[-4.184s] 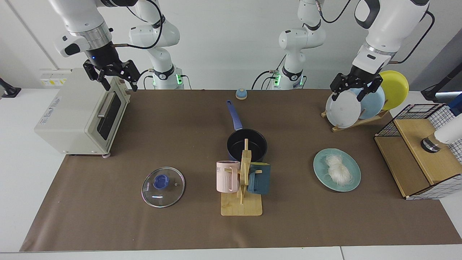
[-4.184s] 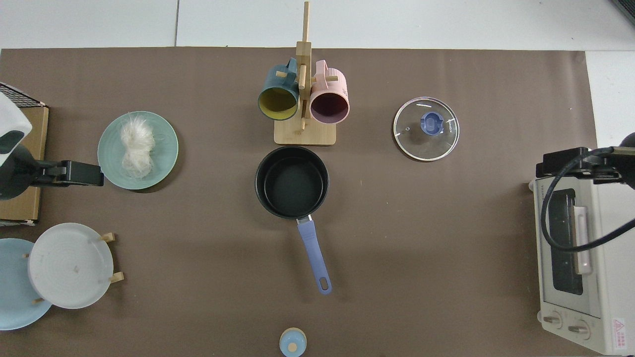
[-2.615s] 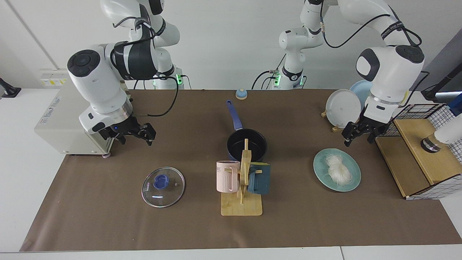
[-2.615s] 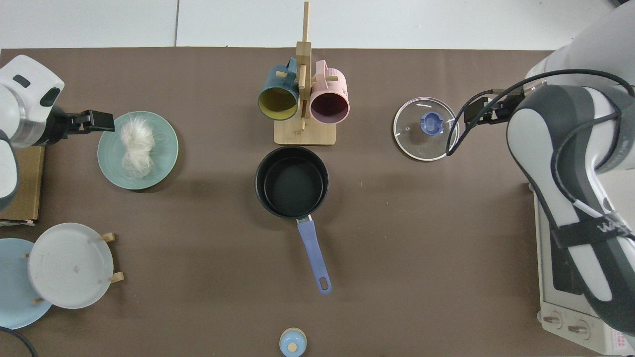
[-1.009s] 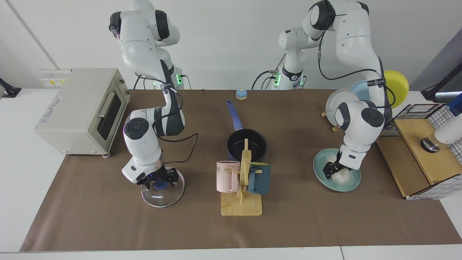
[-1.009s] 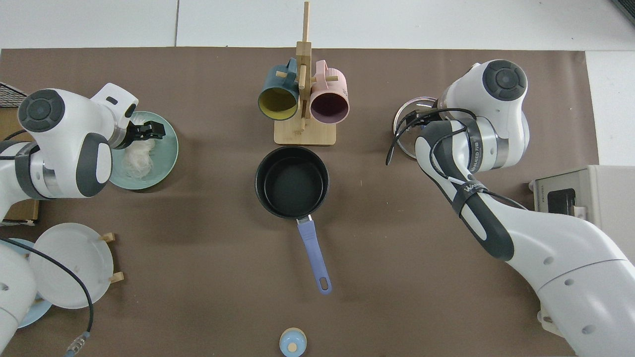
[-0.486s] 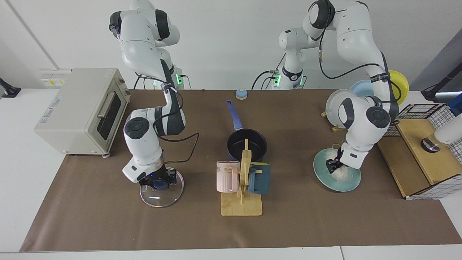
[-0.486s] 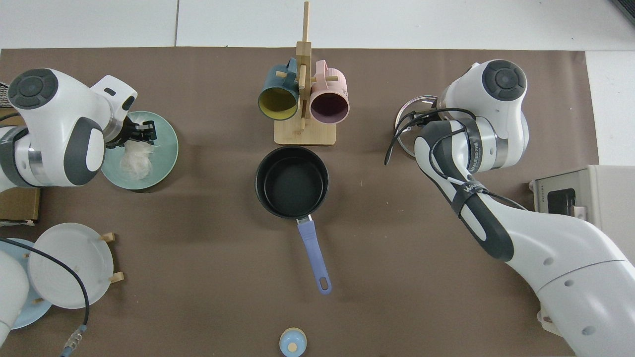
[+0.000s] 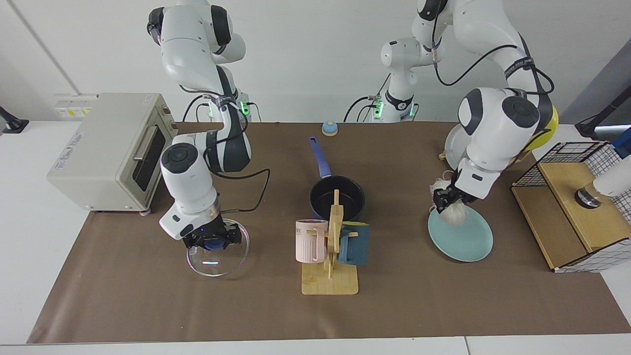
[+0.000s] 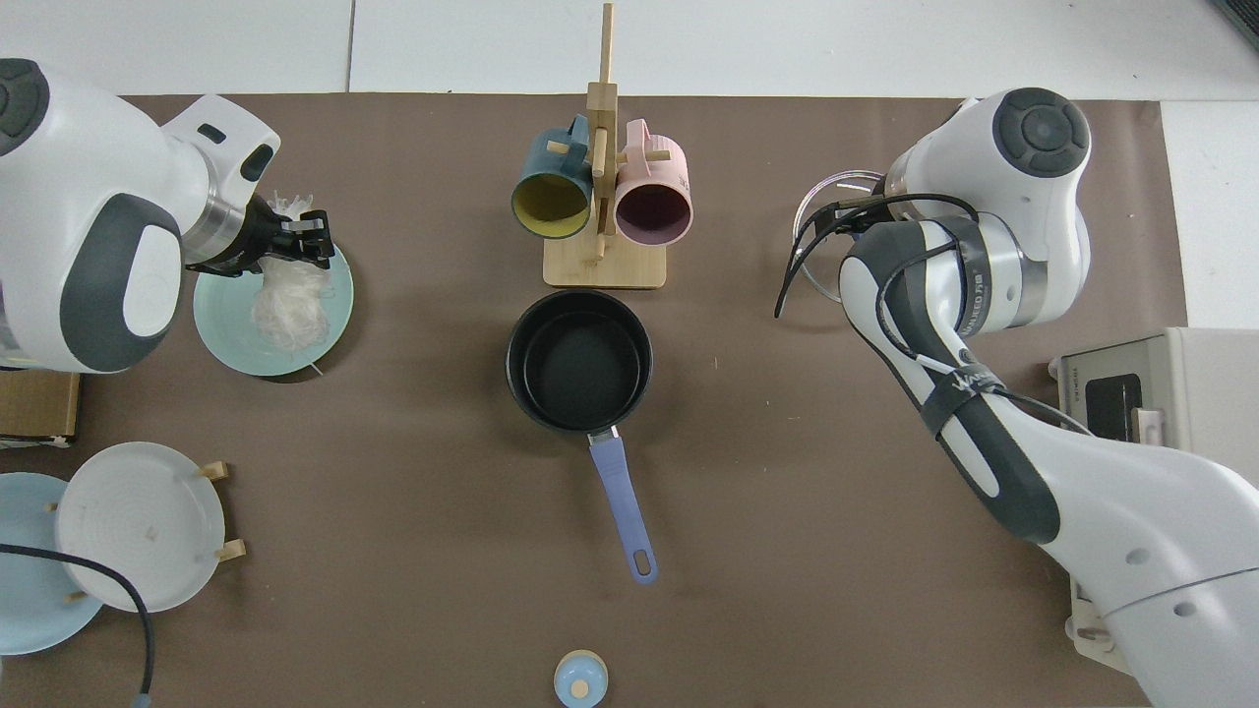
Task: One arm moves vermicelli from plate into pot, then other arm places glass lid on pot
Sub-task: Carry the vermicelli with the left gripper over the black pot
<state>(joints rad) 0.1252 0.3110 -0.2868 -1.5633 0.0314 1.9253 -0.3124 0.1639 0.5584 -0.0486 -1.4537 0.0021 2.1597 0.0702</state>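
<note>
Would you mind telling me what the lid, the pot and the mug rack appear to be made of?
The lid looks like clear glass: the brown table cover shows through it, and it has a blue knob, probably plastic. The pot seems metal with a matte black inside and a blue handle; the coating is uncertain. The mug rack looks like pale unpainted wood, maybe bamboo.
</note>
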